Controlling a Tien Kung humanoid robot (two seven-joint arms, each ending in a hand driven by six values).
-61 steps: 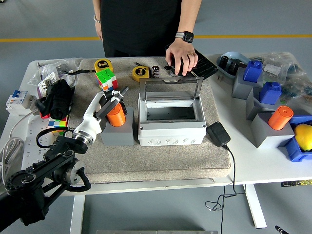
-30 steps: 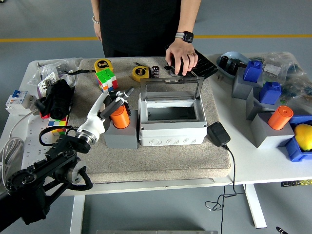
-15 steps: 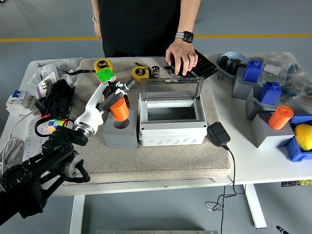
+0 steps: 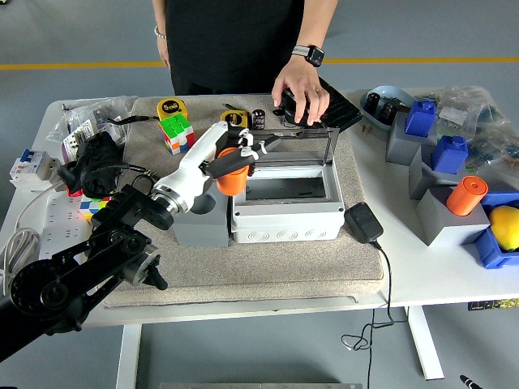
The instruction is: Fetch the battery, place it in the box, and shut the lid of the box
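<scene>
My left hand is shut on the orange cylindrical battery and holds it in the air at the left rim of the grey box. The box is open, and its clear lid stands upright at the back. The inside of the box looks dark, with nothing visible in it. Left of the box, the grey holder block stands with nothing in it. A person's hand rests on a black object just behind the lid. My right arm is out of view.
On the grey mat behind the box lie a Rubik's cube and two yellow tape measures. A black adapter with its cable lies right of the box. Grey and blue blocks, another orange cylinder and a yellow ball crowd the right side.
My left hand has lifted the orange battery out of the grey block and carried it right and up to the box's left rim. The person's hand stayed behind the lid.
</scene>
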